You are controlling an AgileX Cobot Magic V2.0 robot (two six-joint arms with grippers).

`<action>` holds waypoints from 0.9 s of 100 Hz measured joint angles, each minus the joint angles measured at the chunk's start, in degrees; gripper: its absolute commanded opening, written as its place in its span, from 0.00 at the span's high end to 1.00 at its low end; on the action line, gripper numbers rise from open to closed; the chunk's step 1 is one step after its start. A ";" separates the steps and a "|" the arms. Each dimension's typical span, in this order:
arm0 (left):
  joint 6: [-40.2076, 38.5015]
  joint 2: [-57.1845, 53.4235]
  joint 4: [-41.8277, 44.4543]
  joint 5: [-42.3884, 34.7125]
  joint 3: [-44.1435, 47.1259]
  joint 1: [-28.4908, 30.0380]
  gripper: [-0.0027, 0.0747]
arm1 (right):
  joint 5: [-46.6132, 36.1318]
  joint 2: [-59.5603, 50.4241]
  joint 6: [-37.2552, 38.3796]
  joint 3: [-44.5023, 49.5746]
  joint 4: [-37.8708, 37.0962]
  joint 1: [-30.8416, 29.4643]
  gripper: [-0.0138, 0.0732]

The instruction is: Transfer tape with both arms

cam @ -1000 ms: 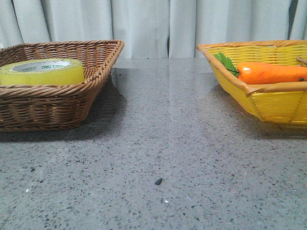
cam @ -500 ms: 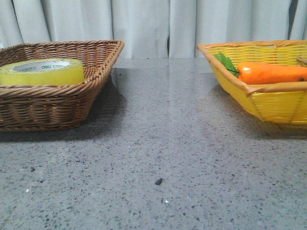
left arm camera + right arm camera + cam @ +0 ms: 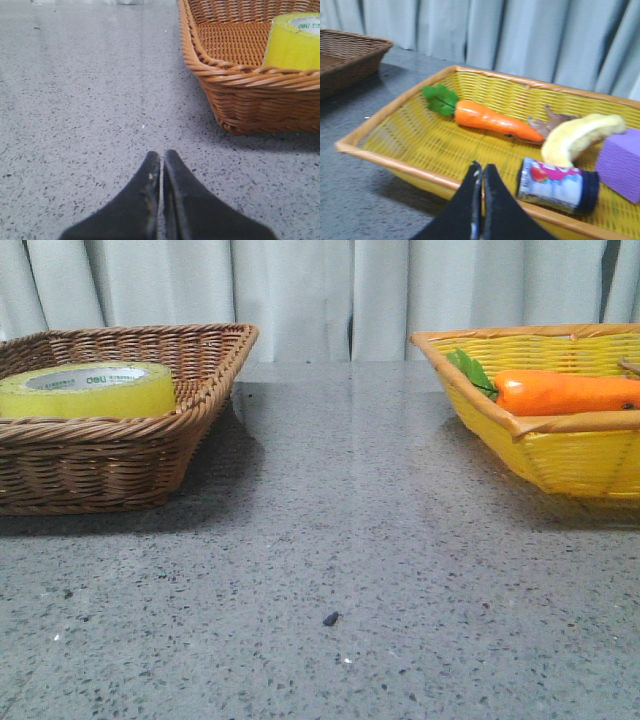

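Note:
The yellow tape roll (image 3: 88, 390) lies flat in the brown wicker basket (image 3: 150, 455) at the left; it also shows in the left wrist view (image 3: 295, 42). My left gripper (image 3: 161, 156) is shut and empty, above bare table short of that basket's corner (image 3: 235, 107). My right gripper (image 3: 482, 169) is shut and empty, just over the near rim of the yellow basket (image 3: 390, 160). Neither arm shows in the front view.
The yellow basket (image 3: 560, 455) at the right holds an orange carrot (image 3: 565, 392) with green leaves. The right wrist view shows the carrot (image 3: 495, 120), a banana (image 3: 580, 137), a small can (image 3: 557, 185) and a purple block (image 3: 621, 162). A grey curtain hangs behind.

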 measured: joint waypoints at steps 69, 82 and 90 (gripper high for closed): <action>-0.10 0.00 0.00 0.03 0.00 0.00 0.99 | -30.21 0.00 -9.19 11.22 16.89 -30.28 0.93; -0.10 0.00 0.00 0.03 0.00 0.00 0.99 | -33.83 0.00 -14.31 15.22 22.78 -32.64 0.93; -0.10 0.00 0.00 0.03 0.00 0.00 0.99 | -34.22 0.00 -15.13 17.69 24.69 -33.86 0.93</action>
